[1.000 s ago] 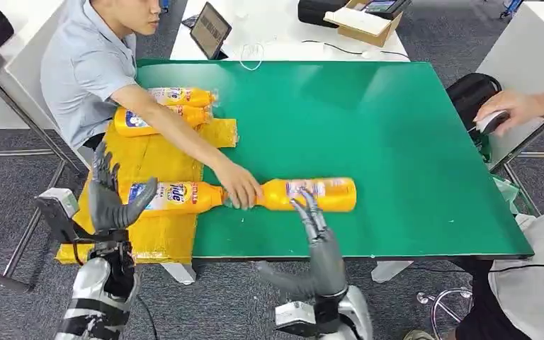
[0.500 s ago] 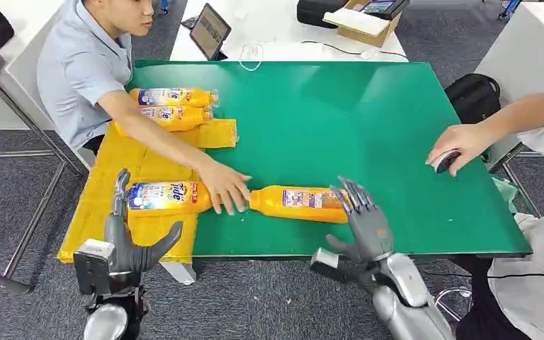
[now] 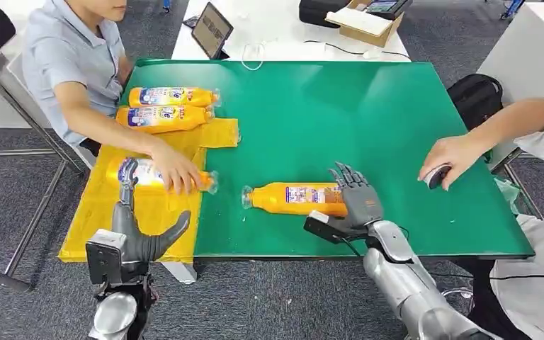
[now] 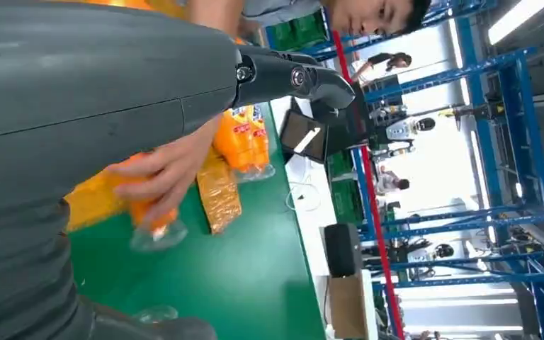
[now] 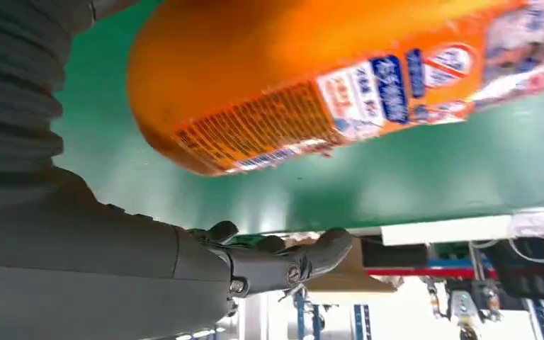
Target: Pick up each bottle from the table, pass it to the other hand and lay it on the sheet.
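The right hand (image 3: 358,200) has its fingers spread apart over the base end of an orange bottle (image 3: 296,199), gripping nothing; the bottle lies on its side on the green table (image 3: 368,113), clear cap pointing toward the yellow sheet (image 3: 149,212). The left hand (image 3: 136,234) hangs open off the table's near edge, fingers apart and thumb out, just before the sheet. On that sheet a person's hand (image 3: 176,170) rests on a second orange bottle (image 3: 138,173), and two more bottles (image 3: 166,108) lie side by side at the sheet's far end (their blue-and-white labels are too small to read). The close wrist view shows blue and orange label panels on the near bottle, its print blurred. Another person's hand (image 3: 450,157) holds a dark mouse (image 3: 435,175) at the table's right edge. Beyond stand a white table with a tablet (image 3: 210,30) and a cardboard box (image 3: 365,25), over grey carpet.
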Motion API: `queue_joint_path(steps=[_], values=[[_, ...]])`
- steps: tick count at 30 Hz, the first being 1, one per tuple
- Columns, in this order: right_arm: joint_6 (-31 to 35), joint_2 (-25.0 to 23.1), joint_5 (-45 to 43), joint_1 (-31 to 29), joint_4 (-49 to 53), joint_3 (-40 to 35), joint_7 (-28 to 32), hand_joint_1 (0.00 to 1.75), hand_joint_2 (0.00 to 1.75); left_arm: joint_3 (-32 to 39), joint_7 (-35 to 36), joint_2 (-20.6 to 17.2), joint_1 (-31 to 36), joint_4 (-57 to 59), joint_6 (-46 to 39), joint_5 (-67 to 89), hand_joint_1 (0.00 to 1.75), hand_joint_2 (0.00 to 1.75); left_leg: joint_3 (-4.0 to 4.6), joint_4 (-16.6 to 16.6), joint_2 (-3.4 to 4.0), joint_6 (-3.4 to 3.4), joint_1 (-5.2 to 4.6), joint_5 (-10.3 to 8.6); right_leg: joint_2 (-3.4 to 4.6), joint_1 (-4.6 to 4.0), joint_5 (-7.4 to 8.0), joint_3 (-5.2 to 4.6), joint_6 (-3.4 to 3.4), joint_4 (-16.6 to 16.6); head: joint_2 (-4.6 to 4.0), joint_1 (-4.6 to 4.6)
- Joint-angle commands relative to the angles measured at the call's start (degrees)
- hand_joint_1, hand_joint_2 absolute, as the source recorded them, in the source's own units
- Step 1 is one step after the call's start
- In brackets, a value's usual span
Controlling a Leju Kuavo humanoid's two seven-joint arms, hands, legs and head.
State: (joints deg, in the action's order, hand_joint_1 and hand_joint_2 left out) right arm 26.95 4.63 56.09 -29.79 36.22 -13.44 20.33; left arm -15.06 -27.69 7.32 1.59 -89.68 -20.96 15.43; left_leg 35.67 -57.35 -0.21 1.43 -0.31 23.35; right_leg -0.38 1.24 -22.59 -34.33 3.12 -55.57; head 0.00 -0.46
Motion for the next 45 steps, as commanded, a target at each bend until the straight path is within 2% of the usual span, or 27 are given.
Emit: queue_joint_path(steps=[1, 10, 15, 17, 18, 19, 20, 21, 23, 25, 27, 32, 37, 40, 42, 45], values=[[-4.77, -3.29, -1.14, -9.45, -14.37, -1.25, 0.0, 0.0, 1.75, -2.3, -0.18, -0.96, 4.13, 4.99, 0.52, -0.5, 0.0, 1.75, -0.12, -0.03, 0.13, -0.1, 0.06, 0.05, 0.13, -0.06, -0.01, 0.08, -0.13, -0.02, 0.0, 0.0], [-6.8, -3.4, -0.46, -8.84, -15.25, -2.17, -1.27, 0.0, 1.75, -2.2, -0.2, -1.65, 3.2, 2.94, 0.5, -0.45, 0.0, 1.75, -0.15, 0.01, 0.05, -0.07, 0.04, 0.04, 0.04, -0.05, -0.05, 0.1, -0.09, -0.01, 0.0, 0.0], [-15.35, -3.06, 1.49, -11.33, -18.0, -4.01, -7.0, 0.0, 1.75, -2.6, 0.06, -2.06, 3.01, 2.39, 1.92, -0.78, 0.0, 1.75, -0.12, -0.02, 0.07, -0.06, 0.05, 0.05, 0.07, -0.05, -0.04, 0.08, -0.09, -0.02, 0.0, -0.02], [-17.45, -3.38, 0.44, -11.58, -18.54, -3.33, -6.71, 0.0, 1.75, -2.6, 0.08, -2.2, 3.13, 2.41, 2.32, -0.91, 0.0, 1.75, -0.16, -0.02, 0.06, -0.08, 0.05, 0.06, 0.06, -0.05, -0.05, 0.12, -0.11, -0.02, 0.0, 0.0], [-19.38, -3.42, -0.78, -11.31, -18.38, -2.84, -4.65, 0.0, 1.75, -2.63, 0.12, -2.22, 3.41, 2.77, 2.93, -1.16, 0.0, 1.75, -0.26, -0.07, 0.08, -0.13, 0.12, 0.12, 0.08, -0.12, -0.09, 0.23, -0.19, -0.05, 0.0, -0.02], [-20.62, -3.31, -1.55, -11.03, -18.18, -2.76, -2.69, 0.65, 1.75, -2.65, 0.07, -2.18, 3.68, 3.18, 3.23, -1.27, 0.0, 1.75, -0.18, -0.01, 0.03, -0.09, 0.08, 0.05, 0.03, -0.08, -0.05, 0.15, -0.13, 0.0, 0.0, 0.0], [-21.49, -3.25, -2.31, -10.92, -18.33, -2.46, -1.66, 1.61, 1.75, -2.75, -0.02, -2.08, 4.11, 3.73, 3.48, -1.35, 0.0, 1.75, -0.24, -0.03, 0.03, -0.13, 0.11, 0.08, 0.03, -0.12, -0.08, 0.21, -0.18, -0.01, 0.0, -0.02], [-20.96, -3.43, -2.4, -10.85, -18.18, -2.59, -1.2, 1.69, 1.75, -2.75, -0.1, -1.94, 4.28, 3.97, 3.45, -1.35, 0.0, 1.75, -0.2, -0.01, -0.05, -0.1, 0.11, 0.04, -0.05, -0.12, -0.06, 0.2, -0.15, 0.02, 0.0, 0.0], [-21.59, -3.9, -2.35, -11.26, -18.39, -2.99, -1.32, 1.73, 1.75, -2.9, -0.21, -1.8, 4.53, 4.14, 3.53, -1.37, 0.0, 1.75, -0.29, 0.0, -0.06, -0.11, 0.11, 0.05, -0.06, -0.12, -0.07, 0.28, -0.15, 0.05, 0.0, 0.0], [-23.01, -4.2, -1.98, -12.05, -18.8, -3.71, -2.26, 1.68, 1.75, -3.09, -0.28, -1.81, 4.7, 4.25, 3.73, -1.44, 0.0, 1.75, -0.35, -0.01, 0.0, -0.12, 0.11, 0.08, 0.0, -0.12, -0.08, 0.32, -0.16, 0.03, 0.0, 0.0], [-24.08, -4.19, -1.85, -12.71, -19.4, -4.07, -2.77, 1.75, 1.75, -3.07, -0.28, -1.86, 4.78, 4.18, 3.67, -1.44, 0.0, 1.75, -0.43, 0.03, 0.08, -0.14, 0.13, 0.1, 0.08, -0.14, -0.08, 0.36, -0.2, 0.04, 0.0, 0.0], [-26.01, -4.04, -1.95, -13.32, -19.97, -4.43, -2.76, 1.75, 1.75, -2.94, -0.4, -2.0, 5.08, 4.3, 3.9, -1.72, 0.0, 1.75, -0.47, 0.03, 0.01, -0.13, 0.14, 0.08, 0.01, -0.15, -0.08, 0.39, -0.18, 0.06, 0.0, -0.02], [-27.07, -3.77, -2.36, -12.97, -19.67, -4.82, -1.12, 1.75, 1.75, -3.07, -0.66, -2.16, 5.32, 4.34, 4.66, -2.36, 0.0, 1.75, -0.46, 0.02, -0.03, -0.11, 0.15, 0.08, -0.03, -0.15, -0.08, 0.41, -0.17, 0.07, 0.0, 0.0], [-29.56, -4.16, -7.93, -11.17, -18.29, -1.53, 5.58, 1.75, 1.75, -2.94, -0.6, -2.25, 5.23, 4.74, 6.91, -5.0, 0.0, 1.75, -0.46, 0.04, 0.01, -0.11, 0.14, 0.06, 0.01, -0.14, -0.06, 0.4, -0.15, 0.08, 0.0, 0.0], [-28.45, -5.37, -11.51, -9.27, -16.21, 0.36, 9.73, 1.75, 1.75, -2.16, -0.64, -1.97, 4.45, 4.76, 8.73, -7.94, 0.0, 1.75, -0.49, 0.07, -0.05, -0.12, 0.15, 0.06, -0.05, -0.15, -0.07, 0.45, -0.17, 0.11, 0.0, 0.0], [-28.41, -6.29, -13.07, -8.4, -15.36, 1.06, 10.72, 1.75, 1.75, -1.83, -0.87, -2.04, 3.82, 4.65, 9.84, -9.44, 0.0, 1.75, -0.49, 0.1, 0.05, -0.11, 0.14, 0.06, 0.05, -0.14, -0.04, 0.41, -0.14, 0.13, 0.0, 0.0]])
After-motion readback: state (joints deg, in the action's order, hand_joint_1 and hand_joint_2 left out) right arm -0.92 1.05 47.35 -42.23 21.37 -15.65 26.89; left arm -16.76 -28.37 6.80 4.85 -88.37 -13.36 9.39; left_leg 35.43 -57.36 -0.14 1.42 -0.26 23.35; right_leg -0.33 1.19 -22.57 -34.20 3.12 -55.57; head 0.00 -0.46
